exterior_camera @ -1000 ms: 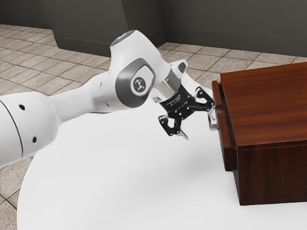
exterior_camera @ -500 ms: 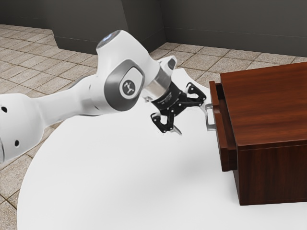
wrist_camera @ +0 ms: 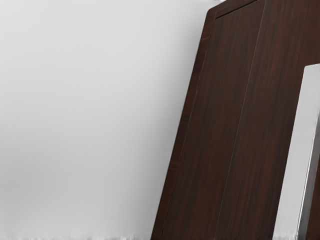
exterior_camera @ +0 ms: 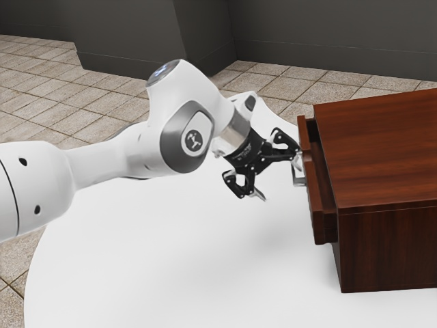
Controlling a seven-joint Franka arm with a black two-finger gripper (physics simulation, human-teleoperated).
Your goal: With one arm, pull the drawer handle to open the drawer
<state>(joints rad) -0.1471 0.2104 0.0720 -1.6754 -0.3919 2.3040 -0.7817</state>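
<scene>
One arm (exterior_camera: 102, 160) reaches in from the exterior view's left over a round white table (exterior_camera: 171, 273). Its gripper (exterior_camera: 278, 175) hangs open, fingers (exterior_camera: 240, 184) spread wide with nothing clamped between them. The upper fingertip sits just beside the silver handle (exterior_camera: 298, 172); whether it touches cannot be told. The lower one points down toward the tabletop, clear of it. The handle is fixed to the drawer (exterior_camera: 319, 195), whose front stands out a little from the dark wood cabinet (exterior_camera: 382, 164), so a narrow strip of the drawer's top shows. The cabinet fills the table's side toward the view's right and runs off that edge. Nothing lies between gripper and handle. Bare tabletop stretches below and behind the gripper as far as the table's curved rim, beyond which lie a tiled floor (exterior_camera: 61, 96) and a dark wall (exterior_camera: 307, 27).

Seen from the wrist, the drawer (wrist_camera: 225, 130) front is close ahead and tilted, with its long edge running against white table (wrist_camera: 80, 120). The handle (wrist_camera: 305, 155) shows as a pale upright bar against the wood, off to one side of the hand's line.
</scene>
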